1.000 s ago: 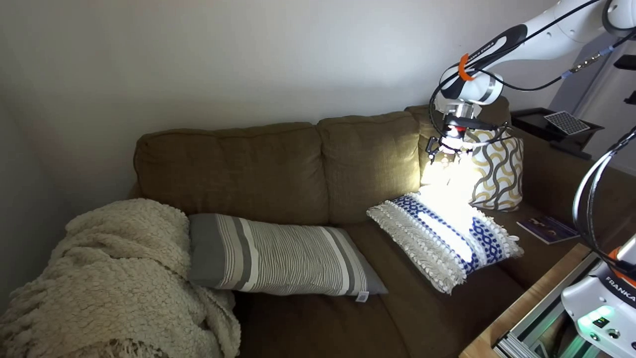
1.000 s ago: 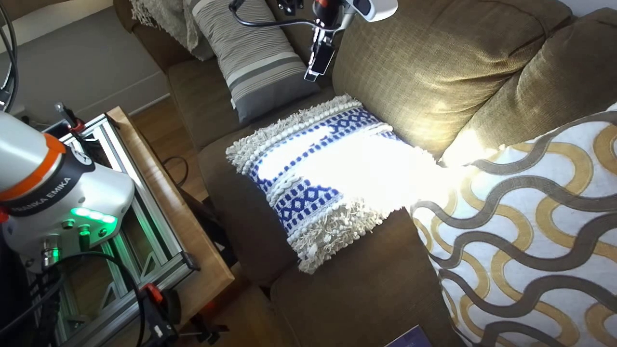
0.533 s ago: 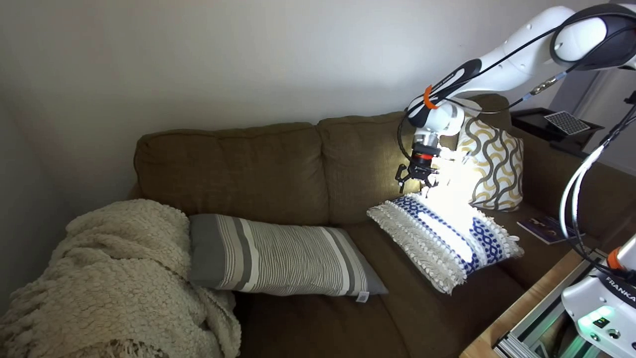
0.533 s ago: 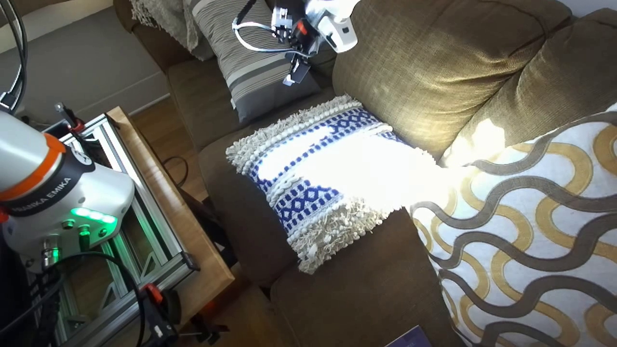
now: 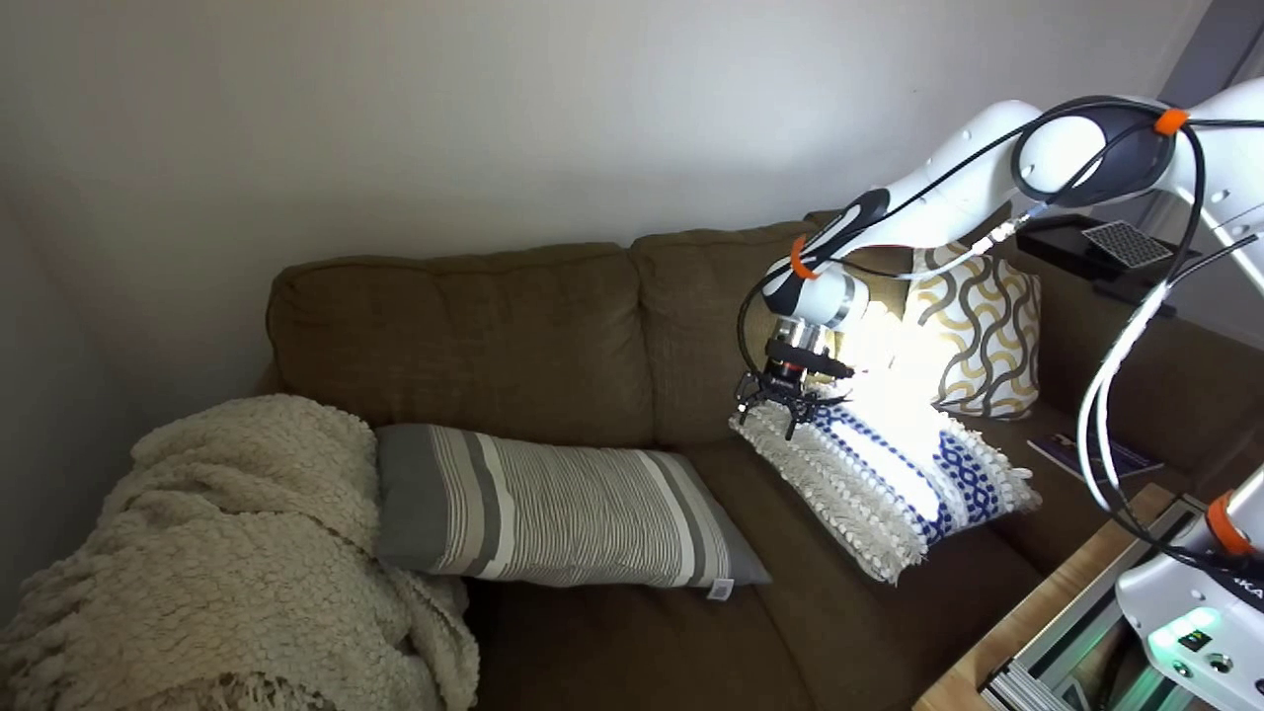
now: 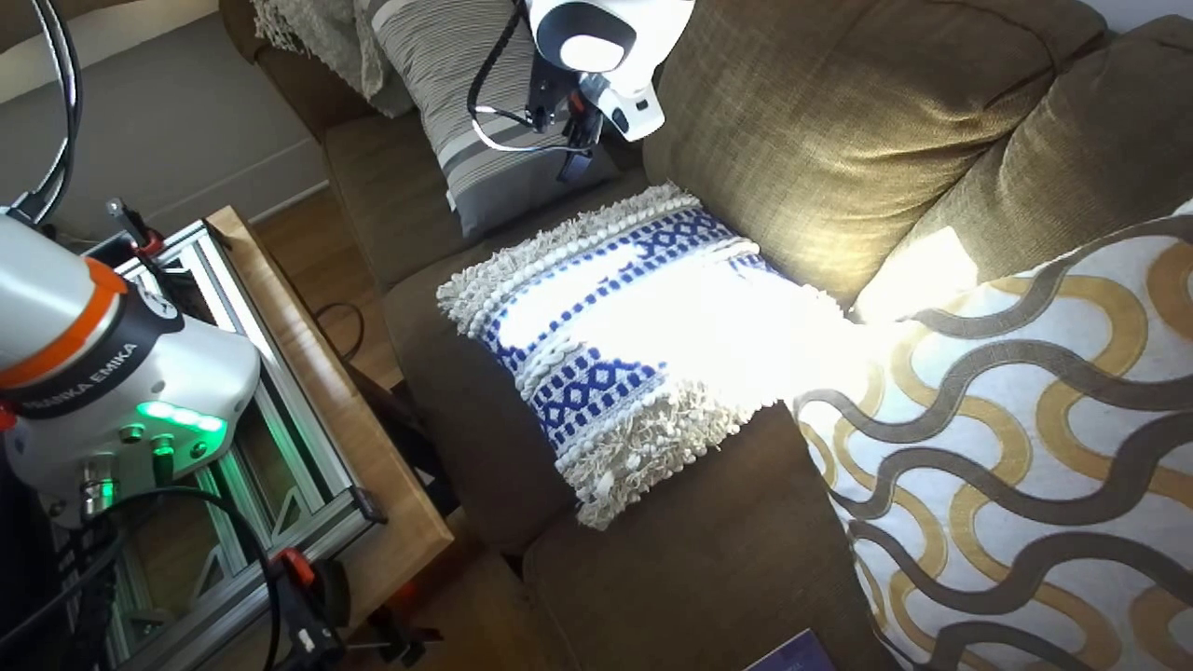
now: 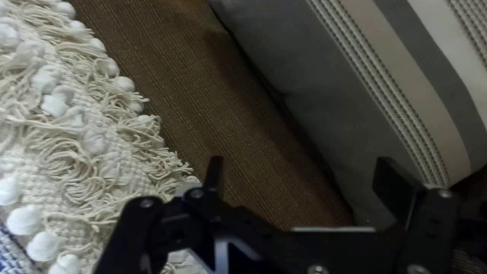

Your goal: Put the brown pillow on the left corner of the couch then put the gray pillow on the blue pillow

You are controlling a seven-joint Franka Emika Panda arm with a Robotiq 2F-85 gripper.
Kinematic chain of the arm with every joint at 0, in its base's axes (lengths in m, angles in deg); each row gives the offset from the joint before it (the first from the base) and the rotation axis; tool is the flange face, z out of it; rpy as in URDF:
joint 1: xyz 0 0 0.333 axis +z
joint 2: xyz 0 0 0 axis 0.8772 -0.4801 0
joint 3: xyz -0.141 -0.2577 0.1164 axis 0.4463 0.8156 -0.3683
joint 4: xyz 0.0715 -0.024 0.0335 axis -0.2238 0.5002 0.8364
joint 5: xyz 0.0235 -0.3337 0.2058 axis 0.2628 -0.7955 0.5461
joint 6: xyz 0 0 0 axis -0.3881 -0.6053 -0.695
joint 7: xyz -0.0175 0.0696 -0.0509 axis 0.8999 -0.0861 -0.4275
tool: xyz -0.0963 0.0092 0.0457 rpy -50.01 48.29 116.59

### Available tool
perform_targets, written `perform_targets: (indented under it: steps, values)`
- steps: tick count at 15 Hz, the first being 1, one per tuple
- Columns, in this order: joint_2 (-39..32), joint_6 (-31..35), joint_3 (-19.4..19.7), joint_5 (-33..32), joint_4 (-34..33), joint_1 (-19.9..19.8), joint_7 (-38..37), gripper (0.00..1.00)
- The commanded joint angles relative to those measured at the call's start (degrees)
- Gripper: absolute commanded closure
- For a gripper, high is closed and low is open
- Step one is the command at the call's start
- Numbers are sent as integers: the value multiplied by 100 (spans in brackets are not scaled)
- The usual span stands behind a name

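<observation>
The brown pillow (image 5: pixel 987 341) leans upright in the right corner of the couch, and shows large in an exterior view (image 6: pixel 1025 466). Bright glare lights the corner's back cushion (image 6: pixel 932 270). The blue pillow (image 5: pixel 879 484) lies flat on the seat, partly washed out by glare (image 6: pixel 596 391). The gray pillow (image 5: pixel 583 513) lies beside it toward the blanket. My gripper (image 5: pixel 766 427) is open and empty above the blue pillow's fringe side. In the wrist view, the gripper (image 7: pixel 300 160) spans bare seat, with one finger near the blue pillow (image 7: pixel 57 133) and one over the gray pillow's end (image 7: pixel 323 87).
A cream knit blanket (image 5: pixel 247 553) covers the far couch end. A book (image 5: pixel 1091 454) lies on the seat near the brown pillow. The robot base stands on a wooden-edged table (image 6: pixel 401 494) before the couch. A black tray (image 5: pixel 1106 247) stands beyond the armrest.
The arm and gripper have moved down and away from the brown pillow, toward the gap between the blue and gray pillows. The pillows have not moved.
</observation>
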Motion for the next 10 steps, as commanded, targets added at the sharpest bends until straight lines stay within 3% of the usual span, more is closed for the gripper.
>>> perform_targets:
  steps: [1,5,10]
  values:
    - [-122,28,-44,-26,-114,-21,-22,0]
    - [-217,29,-49,-16,-256,-30,-28,0]
    - [-1079,65,-324,148,-1213,-66,11,0]
